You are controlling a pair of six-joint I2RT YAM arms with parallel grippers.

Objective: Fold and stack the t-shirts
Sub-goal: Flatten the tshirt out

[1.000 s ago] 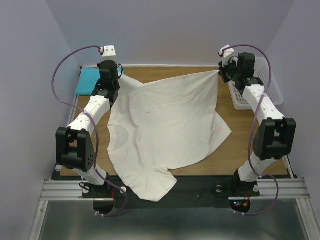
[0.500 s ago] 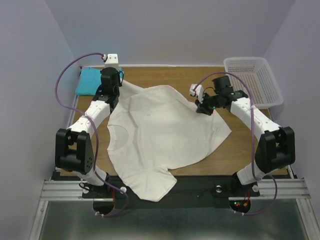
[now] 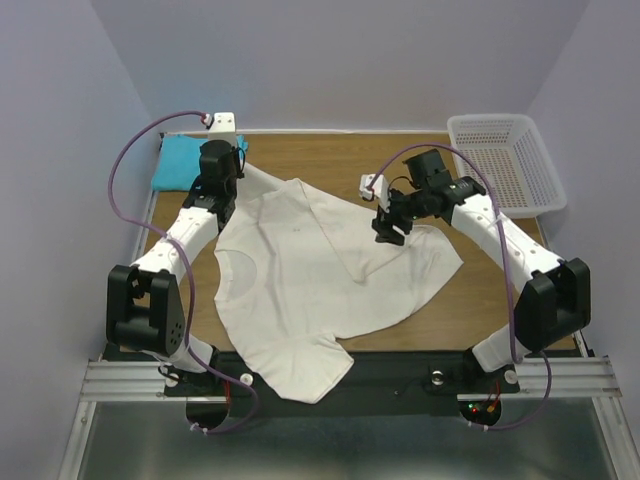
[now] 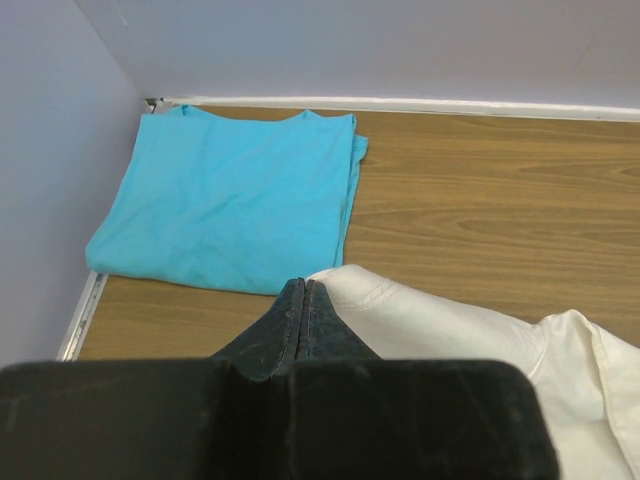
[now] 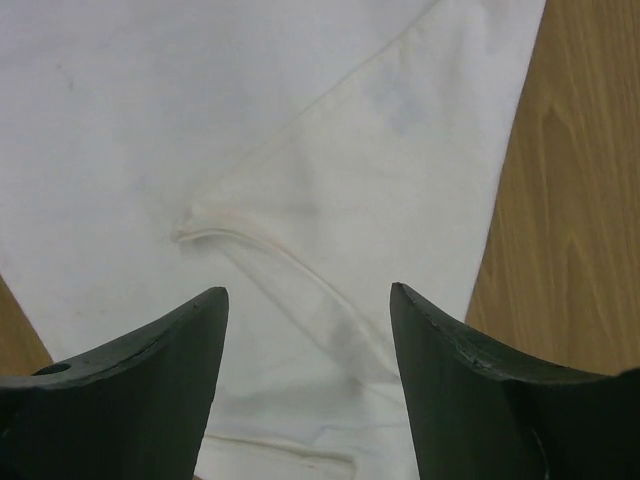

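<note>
the cream-white t-shirt (image 3: pixel 320 270) lies spread over the middle of the tabletop (image 3: pixel 330 155). it is soft matte cloth with shallow wrinkles. its far right part is doubled back over the body along a diagonal fold, and its near sleeve hangs over the tabletop's near edge. its far left corner is drawn out to a point at the left gripper (image 4: pixel 303 292), whose jaws are pressed together. the cloth seems pinched there, though the wrist view hides the actual bite. the turquoise t-shirt (image 4: pixel 230 200) sits folded into a flat rectangle in the far left corner. the right gripper (image 5: pixel 308 295) hangs spread wide over the folded flap, holding nothing. a white mesh basket (image 3: pixel 500 170) stands at the far right corner.
</note>
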